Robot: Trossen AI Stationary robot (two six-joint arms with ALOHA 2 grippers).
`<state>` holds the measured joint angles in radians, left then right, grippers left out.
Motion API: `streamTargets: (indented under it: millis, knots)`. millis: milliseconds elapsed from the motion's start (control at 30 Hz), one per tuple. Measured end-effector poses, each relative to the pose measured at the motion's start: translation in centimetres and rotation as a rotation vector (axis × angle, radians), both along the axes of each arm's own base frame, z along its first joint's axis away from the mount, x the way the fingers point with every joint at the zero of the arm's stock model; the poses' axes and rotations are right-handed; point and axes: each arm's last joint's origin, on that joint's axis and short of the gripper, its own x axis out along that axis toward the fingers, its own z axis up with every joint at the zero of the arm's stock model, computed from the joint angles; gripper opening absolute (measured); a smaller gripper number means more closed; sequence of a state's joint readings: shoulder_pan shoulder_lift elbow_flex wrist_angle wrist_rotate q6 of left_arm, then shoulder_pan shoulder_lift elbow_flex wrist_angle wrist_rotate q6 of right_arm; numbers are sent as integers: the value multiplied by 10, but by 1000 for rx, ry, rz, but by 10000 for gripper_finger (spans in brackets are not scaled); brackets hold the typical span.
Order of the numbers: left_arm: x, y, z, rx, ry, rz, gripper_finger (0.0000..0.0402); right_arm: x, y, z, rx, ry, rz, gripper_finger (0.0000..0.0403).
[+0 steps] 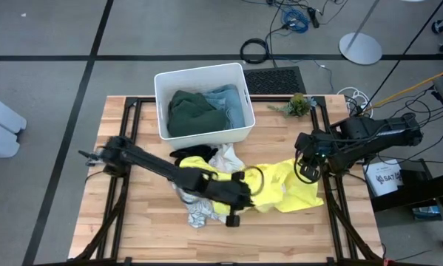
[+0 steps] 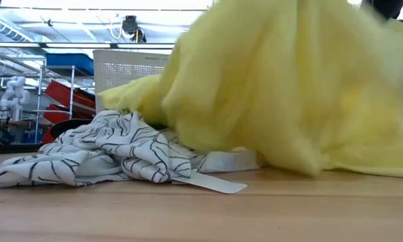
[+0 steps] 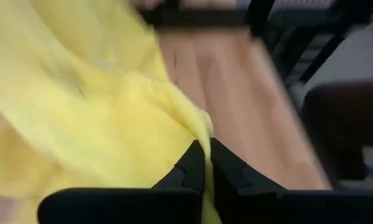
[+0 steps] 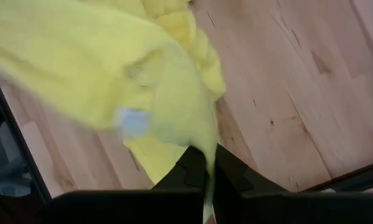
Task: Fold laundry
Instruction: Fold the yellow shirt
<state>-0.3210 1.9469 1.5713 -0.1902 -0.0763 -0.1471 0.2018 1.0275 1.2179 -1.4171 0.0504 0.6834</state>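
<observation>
A bright yellow garment (image 1: 284,188) lies bunched across the middle of the table, partly raised; in the low view the yellow garment (image 2: 288,87) fills most of the picture. My left gripper (image 1: 245,193) is shut on its left part and my right gripper (image 1: 308,171) is shut on its right part. A white garment with grey pattern (image 2: 107,151) lies crumpled on the table beside and under the yellow one. A black garment (image 1: 183,154) peeks out near the bin. Dark green (image 1: 193,112) and light blue (image 1: 232,107) garments lie in the bin. My left gripper pinches a bunched edge of the yellow garment (image 3: 197,127) between its two shut fingers (image 3: 189,171), coming slanting down from the table's left. The cloth is raised at the fingers and falls away slack; its lower part (image 2: 362,161) rests on the table. My right gripper pinches a gathered bit of the yellow garment (image 4: 202,134) between its shut fingers (image 4: 186,165), pointing steeply down from above. From the hold the cloth spreads slack toward the table's middle. How many layers it has cannot be told.
The white plastic bin (image 1: 162,89) stands at the table's far middle. A small green plant (image 1: 299,105) sits at the far right. Bare wood (image 1: 132,222) shows at the near left and along the near edge. A paper tag (image 2: 211,183) lies by the patterned cloth.
</observation>
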Motion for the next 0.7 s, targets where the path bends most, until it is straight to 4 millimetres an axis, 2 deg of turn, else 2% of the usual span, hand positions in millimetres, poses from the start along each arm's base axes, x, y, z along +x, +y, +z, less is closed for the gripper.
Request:
streamTargets:
  millis: [167, 267, 400, 500, 700]
  knots:
    - [-47, 15, 94, -4, -227, -23, 8, -3, -1, 3, 0, -44, 7, 0]
    - [-75, 26, 131, -10, -306, 8, 8, -6, -1, 9, 16, -115, 11, 0]
    - [-105, 36, 162, -27, -371, 13, 10, -14, -3, 15, 44, -192, 2, 0]
    - [-122, 45, 167, -24, -308, 35, 11, -21, -4, 17, 74, -197, -53, 0]
    - [-130, 61, 134, -105, 64, 183, 12, -27, -4, 14, 108, -127, -103, 0]
